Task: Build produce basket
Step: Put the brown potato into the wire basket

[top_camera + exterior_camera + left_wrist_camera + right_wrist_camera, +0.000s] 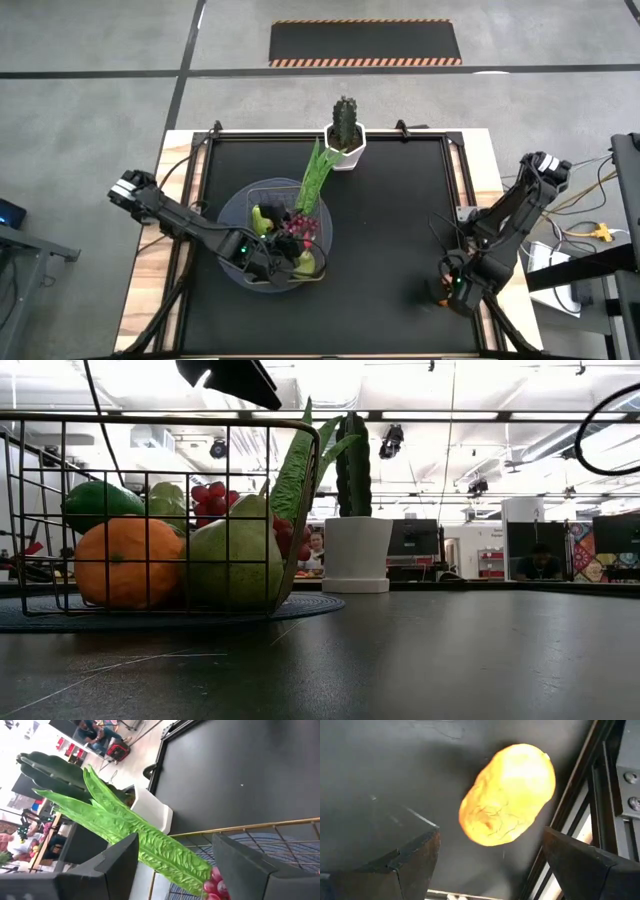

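Observation:
The dark wire basket [180,420] stands on a round grey-blue disc [232,210] at the table's left middle. It holds an orange [125,565], green pears [235,560], red-purple grapes [300,226] and a long green leafy stalk [314,176] that leans out over the basket's far rim. My left gripper [275,262] is open and empty above the basket's near side, shown in its own wrist view [175,865]. My right gripper [452,290] is open near the table's near right corner. Its fingers [405,855] stand just short of an orange-yellow fruit [510,795] lying on the mat.
A white pot [345,150] with a dark green cactus [353,465] stands at the far middle, just behind the stalk's tip. The mat's metal frame edge [592,795] runs close beside the orange-yellow fruit. The black mat [390,230] lies bare between basket and right arm.

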`<state>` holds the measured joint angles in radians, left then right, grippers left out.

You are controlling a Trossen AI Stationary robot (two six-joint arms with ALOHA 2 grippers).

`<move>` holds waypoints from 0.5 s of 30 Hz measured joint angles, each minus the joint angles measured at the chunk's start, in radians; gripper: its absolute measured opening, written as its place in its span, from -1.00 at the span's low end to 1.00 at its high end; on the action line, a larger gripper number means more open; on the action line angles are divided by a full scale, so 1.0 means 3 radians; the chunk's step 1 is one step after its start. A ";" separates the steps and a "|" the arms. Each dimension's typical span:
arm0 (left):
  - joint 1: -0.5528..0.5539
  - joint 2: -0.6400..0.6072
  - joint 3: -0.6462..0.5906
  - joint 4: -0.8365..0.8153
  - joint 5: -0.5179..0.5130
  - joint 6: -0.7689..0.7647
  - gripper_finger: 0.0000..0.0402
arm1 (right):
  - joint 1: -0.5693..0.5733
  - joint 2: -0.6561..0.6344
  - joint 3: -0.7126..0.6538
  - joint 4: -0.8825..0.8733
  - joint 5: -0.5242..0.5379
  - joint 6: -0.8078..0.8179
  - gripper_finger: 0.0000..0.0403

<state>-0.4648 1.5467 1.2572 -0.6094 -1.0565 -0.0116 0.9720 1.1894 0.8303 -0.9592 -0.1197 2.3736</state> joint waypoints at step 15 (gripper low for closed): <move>0.0000 -0.0031 -0.0013 0.0002 -0.0001 -0.0021 0.17 | 0.0011 0.0495 -0.0004 0.0024 -0.0170 -0.0083 0.63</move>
<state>-0.4648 1.5375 1.2533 -0.6088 -1.0569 -0.0179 0.9752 1.3379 0.8291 -0.9521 -0.1708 2.3487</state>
